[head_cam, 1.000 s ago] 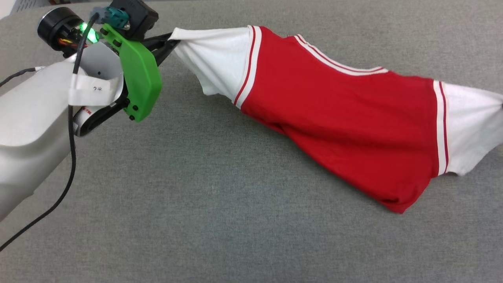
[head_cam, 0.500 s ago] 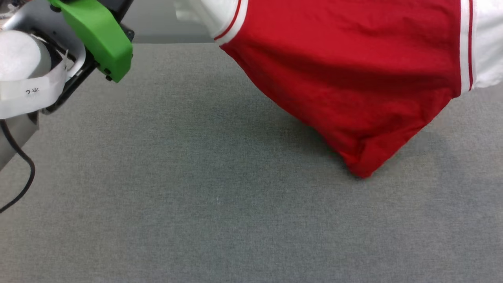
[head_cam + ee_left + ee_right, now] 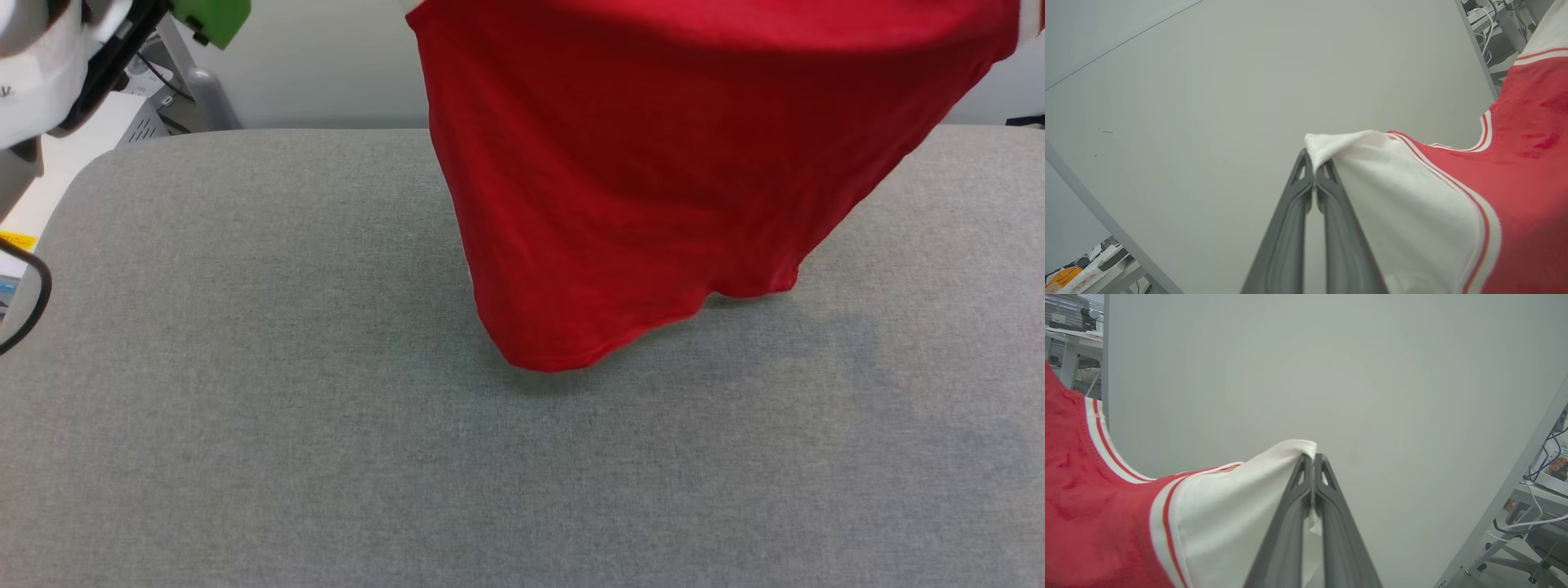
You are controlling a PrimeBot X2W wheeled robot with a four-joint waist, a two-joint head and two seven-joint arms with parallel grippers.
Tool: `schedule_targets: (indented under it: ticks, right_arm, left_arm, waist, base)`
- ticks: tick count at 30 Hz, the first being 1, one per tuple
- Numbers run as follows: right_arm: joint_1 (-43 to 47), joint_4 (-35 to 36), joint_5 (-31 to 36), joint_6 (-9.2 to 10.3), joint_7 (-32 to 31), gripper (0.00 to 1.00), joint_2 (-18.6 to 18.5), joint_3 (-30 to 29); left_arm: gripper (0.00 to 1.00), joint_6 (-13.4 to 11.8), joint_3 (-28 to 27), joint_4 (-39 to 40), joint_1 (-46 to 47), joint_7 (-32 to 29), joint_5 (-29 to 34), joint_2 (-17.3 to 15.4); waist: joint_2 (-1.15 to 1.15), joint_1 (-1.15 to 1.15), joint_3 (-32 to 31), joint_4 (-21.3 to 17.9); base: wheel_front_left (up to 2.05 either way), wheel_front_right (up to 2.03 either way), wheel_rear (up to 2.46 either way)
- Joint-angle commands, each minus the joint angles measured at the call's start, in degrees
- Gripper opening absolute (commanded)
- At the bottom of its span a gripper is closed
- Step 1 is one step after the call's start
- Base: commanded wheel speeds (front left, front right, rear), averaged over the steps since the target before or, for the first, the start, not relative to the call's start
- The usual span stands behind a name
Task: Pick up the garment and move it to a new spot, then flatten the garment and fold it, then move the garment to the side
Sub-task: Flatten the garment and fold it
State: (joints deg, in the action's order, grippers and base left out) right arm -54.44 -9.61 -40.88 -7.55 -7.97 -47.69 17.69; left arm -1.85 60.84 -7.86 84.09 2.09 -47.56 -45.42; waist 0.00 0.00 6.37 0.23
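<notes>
The garment (image 3: 653, 163), a red jersey with white sleeves and striped trim, hangs in the air above the grey table (image 3: 245, 425); its lower hem dangles just over the surface, and its upper part runs off the top of the head view. In the left wrist view my left gripper (image 3: 1314, 165) is shut on the edge of one white sleeve (image 3: 1404, 204). The right wrist view has my right gripper (image 3: 1312, 459) shut on the other white sleeve (image 3: 1237, 506). My left arm's green cover (image 3: 208, 16) peeks in at the head view's top left.
A plain pale wall (image 3: 326, 73) rises behind the table. Past the table's rounded left corner stand a white desk (image 3: 73, 155) and grey equipment (image 3: 188, 90). More desks and cables (image 3: 1535, 486) stand at the edges of the wrist views.
Both grippers have lifted the garment off the table, and it now hangs by its sleeves. The head view has tilted up, bringing the wall and the table's far edge into view.
</notes>
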Motion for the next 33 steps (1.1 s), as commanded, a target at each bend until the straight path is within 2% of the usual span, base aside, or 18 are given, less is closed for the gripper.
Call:
schedule_targets:
  ticks: [1, 6, 11, 16, 19, 28, 33]
  right_arm:
    - [-1.83, -0.14, 0.45, 0.06, 0.19, 0.00, 0.28, 0.20]
    - [-6.92, -1.82, 0.96, 0.06, -0.42, 0.00, 0.88, 1.49]
    - [-12.58, -5.36, 0.69, 0.06, -1.63, 0.00, 1.80, 3.59]
    - [-20.91, -10.37, 2.07, 0.06, -2.46, 0.00, 2.99, 7.08]
    - [-26.73, -13.94, 3.96, 0.06, -2.12, 0.00, 3.98, 9.12]
    - [-44.52, -25.93, 9.62, 0.06, 3.07, 0.00, 7.47, 12.79]
    - [-52.90, -31.84, 13.24, 0.06, 8.39, 0.00, 10.38, 13.87]
  left_arm:
    - [0.00, 0.08, -0.25, -0.60, 1.43, 0.06, 0.92, 0.66]
    - [0.00, -0.44, -1.02, -1.45, 3.58, -0.27, 1.13, 1.52]
    - [0.00, -2.54, -1.66, -1.15, 4.70, -0.77, 1.55, 2.12]
    - [0.00, -4.89, -2.85, -1.67, 6.28, -0.41, 1.98, 3.22]
    - [0.00, -5.04, -4.04, -3.47, 9.04, 0.16, 2.48, 3.82]
    - [0.00, -5.06, -7.00, -9.84, 19.88, 2.47, 5.55, 6.80]
    - [0.00, -5.75, -8.73, -10.94, 24.27, 3.29, 6.51, 6.77]
  waist:
    - [0.00, 0.00, 0.22, 0.00]
    - [0.00, 0.00, 1.91, -0.05]
    - [0.00, 0.00, 5.12, -0.11]
    - [0.00, 0.00, 10.58, -0.21]
    - [0.00, 0.00, 14.00, -0.23]
    - [0.00, 0.00, 22.46, 0.11]
    - [0.00, 0.00, 25.76, -0.35]
  base:
    - [0.00, 0.00, 0.00]
    - [0.00, 0.00, 0.00]
    - [0.00, 0.00, 0.00]
    - [0.00, 0.00, 0.00]
    - [0.00, 0.00, 0.00]
    - [0.00, 0.00, 0.00]
    - [0.00, 0.00, 0.00]
